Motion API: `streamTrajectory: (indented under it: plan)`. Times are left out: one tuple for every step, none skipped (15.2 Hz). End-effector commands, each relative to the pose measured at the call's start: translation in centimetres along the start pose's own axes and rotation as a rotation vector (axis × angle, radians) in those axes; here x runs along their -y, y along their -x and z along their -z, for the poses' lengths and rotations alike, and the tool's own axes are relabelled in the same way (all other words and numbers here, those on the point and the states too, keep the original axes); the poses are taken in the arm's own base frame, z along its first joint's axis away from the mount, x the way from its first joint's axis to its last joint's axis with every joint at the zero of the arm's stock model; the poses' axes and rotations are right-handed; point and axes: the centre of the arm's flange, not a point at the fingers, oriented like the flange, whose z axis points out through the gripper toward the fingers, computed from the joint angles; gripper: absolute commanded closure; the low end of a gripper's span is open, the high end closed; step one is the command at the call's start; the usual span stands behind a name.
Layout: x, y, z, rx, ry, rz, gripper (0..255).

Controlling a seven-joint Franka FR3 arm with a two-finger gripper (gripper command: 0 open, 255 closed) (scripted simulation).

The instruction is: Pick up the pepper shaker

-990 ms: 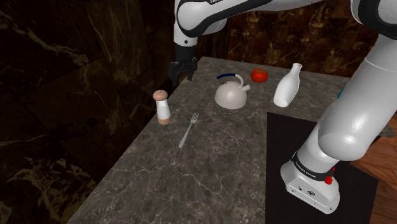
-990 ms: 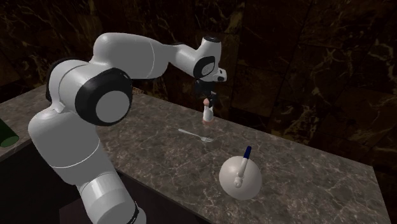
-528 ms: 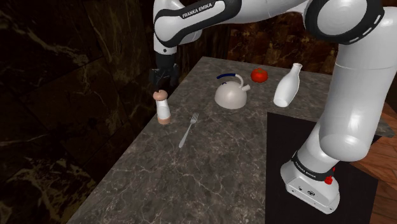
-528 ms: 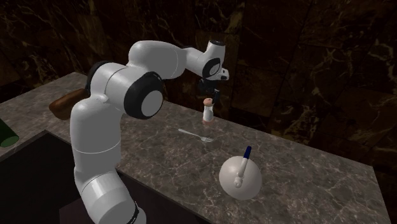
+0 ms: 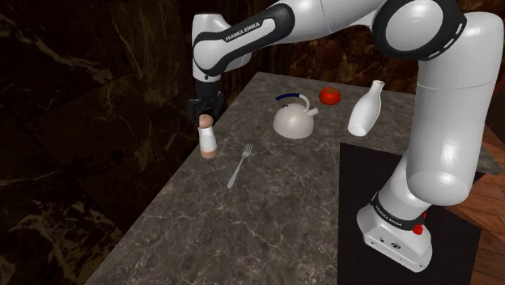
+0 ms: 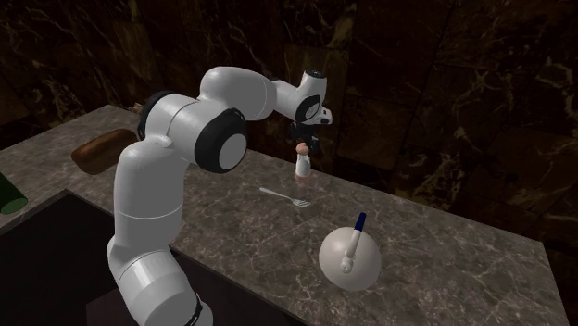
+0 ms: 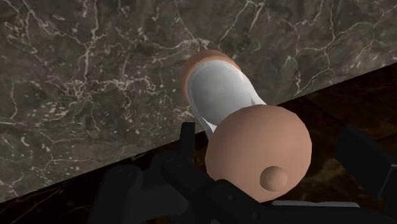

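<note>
The pepper shaker [image 5: 208, 138] has a white body with a tan cap and tan base. It stands upright near the counter's edge at the shoulder view's left. My black gripper [image 5: 202, 114] hangs right over its cap, pointing down. In the second exterior view the gripper [image 6: 304, 144] sits just above the shaker [image 6: 302, 166]. In the wrist view the tan cap [image 7: 257, 149] lies between my fingers [image 7: 187, 145], which stand apart and do not touch it; the gripper [image 7: 267, 137] is open.
A fork [image 5: 239, 164] lies beside the shaker. Farther along the marble counter [image 5: 267, 219] stand a white kettle [image 5: 293, 120], a red tomato [image 5: 328, 95] and a white bottle [image 5: 364, 111]. A dark marble wall rises close behind the shaker.
The arm has swung toward the shoulder view's left and come down, bringing the open gripper from a short way off to directly over the shaker's cap.
</note>
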Motion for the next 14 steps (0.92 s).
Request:
streamTrajectory:
  plan:
    - [-0.2, 0.0, -0.5, 0.0, 0.0, 0.0, 0]
    - [-0.2, 0.0, -0.5, 0.0, 0.0, 0.0, 0]
    - [-0.2, -0.1, -0.6, 0.0, 0.0, 0.0, 255]
    - [-0.2, -0.1, -0.5, -0.001, 0.0, 0.0, 255]
    - [-0.2, -0.1, -0.5, -0.001, 0.0, 0.0, 255]
    - [-0.2, -0.1, -0.5, -0.001, 0.0, 0.0, 255]
    - [-0.2, -0.1, -0.5, -0.001, 0.0, 0.0, 255]
    - [-0.2, -0.1, -0.5, -0.001, 0.0, 0.0, 255]
    - [-0.2, -0.1, -0.5, -0.001, 0.0, 0.0, 255]
    - [-0.2, -0.1, -0.5, -0.001, 0.0, 0.0, 255]
    - [-0.2, -0.1, -0.5, -0.001, 0.0, 0.0, 255]
    - [-0.2, 0.0, -0.5, 0.0, 0.0, 0.0, 255]
    - [-0.1, -0.1, 0.0, 0.0, 0.0, 0.0, 255]
    - [0.0, -0.1, 0.5, -0.001, 0.0, 0.0, 255]
